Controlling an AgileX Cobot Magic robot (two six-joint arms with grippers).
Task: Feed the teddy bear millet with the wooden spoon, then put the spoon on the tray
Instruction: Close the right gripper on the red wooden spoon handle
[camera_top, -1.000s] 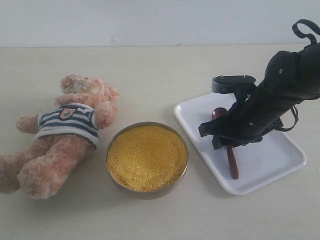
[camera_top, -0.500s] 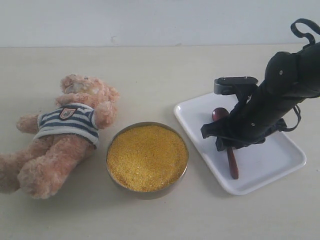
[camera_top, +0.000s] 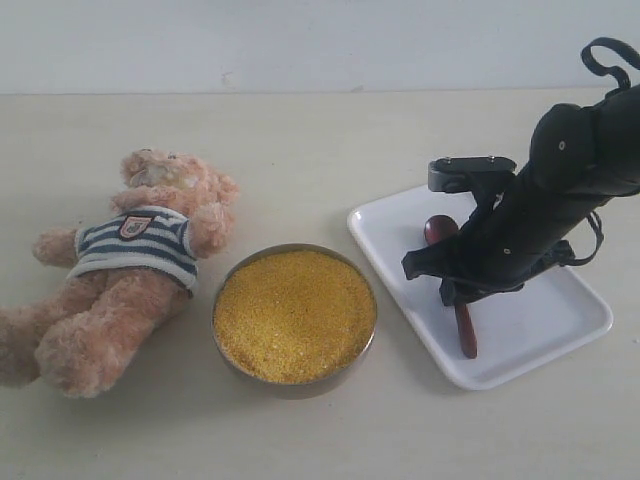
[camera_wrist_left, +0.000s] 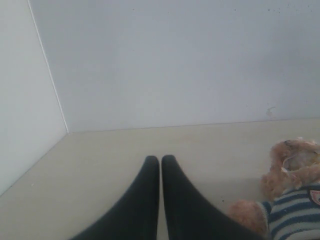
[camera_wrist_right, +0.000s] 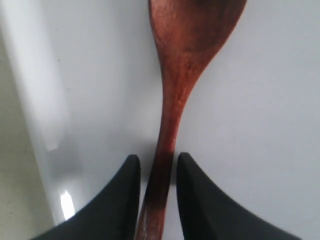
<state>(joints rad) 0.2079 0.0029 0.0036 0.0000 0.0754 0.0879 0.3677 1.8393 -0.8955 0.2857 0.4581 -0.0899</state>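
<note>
Between the right gripper (camera_wrist_right: 156, 160) fingers lies the wooden spoon (camera_wrist_right: 175, 100) handle. The jaws stand narrow, one finger on each side of the slim neck. Thin dark slivers show either side of the wood, but they could be shadow, so I can't tell if the pads are touching it or not.

The spoon lies flat on the tray (camera_top: 560, 320), its round bowl pointing away from the wrist. The tail of the handle pokes out under the gripper (camera_top: 458, 290) on the near side. The straddle is mid-handle, likely so the spoon lifts level and the bowl end is free for scooping.

The millet (camera_top: 295, 315) fills the metal bowl (camera_top: 290, 385) just beside the tray, on the gripper's inner side and undisturbed. The teddy bear (camera_top: 140, 260) lies on its back past the bowl, well apart from this hand.

The left gripper (camera_wrist_left: 160, 162) is closed with fingertips together and nothing in it. It is parked over bare table (camera_wrist_left: 100, 150) with the bear off to one side, likely to keep clear of the reach.

Judgement: pickup step, feeding not yet begun.
</note>
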